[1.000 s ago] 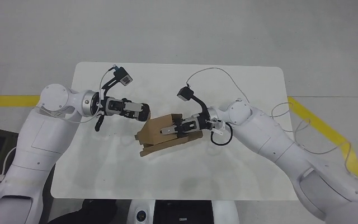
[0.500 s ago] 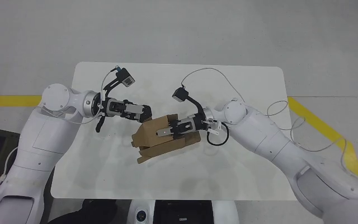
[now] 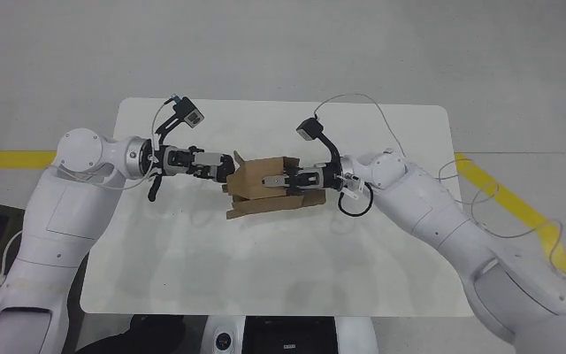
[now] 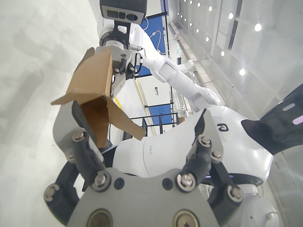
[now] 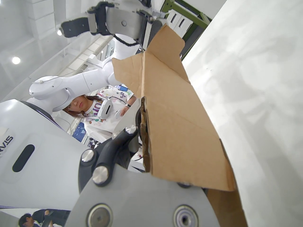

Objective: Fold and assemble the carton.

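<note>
The left gripper (image 4: pixel 139 109) stands wide open. One of its fingers (image 4: pixel 81 119) sits at the mouth of the carton (image 4: pixel 94 79), just beside a loose flap. The other hangs free across the opening, well apart from the cardboard.

Straight ahead of this gripper, the brown carton is half unfolded, a tube whose end flaps splay outward, one to each side of the finger at its mouth.

At the carton's other end, facing the left gripper across it, the right gripper (image 3: pixel 268 180) is clamped on the cardboard. One finger lies on the outside of the upper panel, and its partner is hidden behind the wall. Seen from that wrist, the panel runs straight out from the fingers towards the left gripper.

Beneath both grippers lies the white table (image 3: pixel 389 257). Whether the carton's lowest flap touches it cannot be told.
</note>
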You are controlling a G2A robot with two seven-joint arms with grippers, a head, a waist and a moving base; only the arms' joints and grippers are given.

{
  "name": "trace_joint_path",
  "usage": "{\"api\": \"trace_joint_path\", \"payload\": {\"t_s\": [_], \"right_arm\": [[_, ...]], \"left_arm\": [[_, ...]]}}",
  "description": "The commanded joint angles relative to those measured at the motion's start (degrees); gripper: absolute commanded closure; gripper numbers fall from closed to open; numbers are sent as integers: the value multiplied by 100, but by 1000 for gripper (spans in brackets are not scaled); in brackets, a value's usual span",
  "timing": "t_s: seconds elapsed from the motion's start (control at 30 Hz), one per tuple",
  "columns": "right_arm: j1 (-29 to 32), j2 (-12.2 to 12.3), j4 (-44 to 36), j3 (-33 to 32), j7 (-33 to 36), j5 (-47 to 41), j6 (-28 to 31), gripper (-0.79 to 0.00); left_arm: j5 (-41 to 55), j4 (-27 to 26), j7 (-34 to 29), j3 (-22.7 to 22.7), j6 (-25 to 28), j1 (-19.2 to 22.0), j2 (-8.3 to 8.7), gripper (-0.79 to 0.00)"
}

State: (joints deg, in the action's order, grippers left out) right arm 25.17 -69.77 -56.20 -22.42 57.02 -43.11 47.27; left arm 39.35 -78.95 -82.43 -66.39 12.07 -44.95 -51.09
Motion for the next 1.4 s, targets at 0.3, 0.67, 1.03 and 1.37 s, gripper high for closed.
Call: {"api": "trace_joint_path", "payload": {"t_s": [0.3,0.67,1.03,1.37], "right_arm": [[-154,-220,358,-63,-453,65,452,0],[-449,-550,993,-88,-633,296,632,0],[-491,-891,1304,-79,-695,394,693,0],[-554,-1139,1618,-203,-811,497,810,0]], "left_arm": [[-58,-150,-28,1,-88,-114,-8,-785],[-36,-212,-68,-69,-144,-169,-8,-785],[-11,-235,-111,-74,-225,-191,-23,-785],[-39,-228,-129,-70,-268,-205,-36,-785]]}}
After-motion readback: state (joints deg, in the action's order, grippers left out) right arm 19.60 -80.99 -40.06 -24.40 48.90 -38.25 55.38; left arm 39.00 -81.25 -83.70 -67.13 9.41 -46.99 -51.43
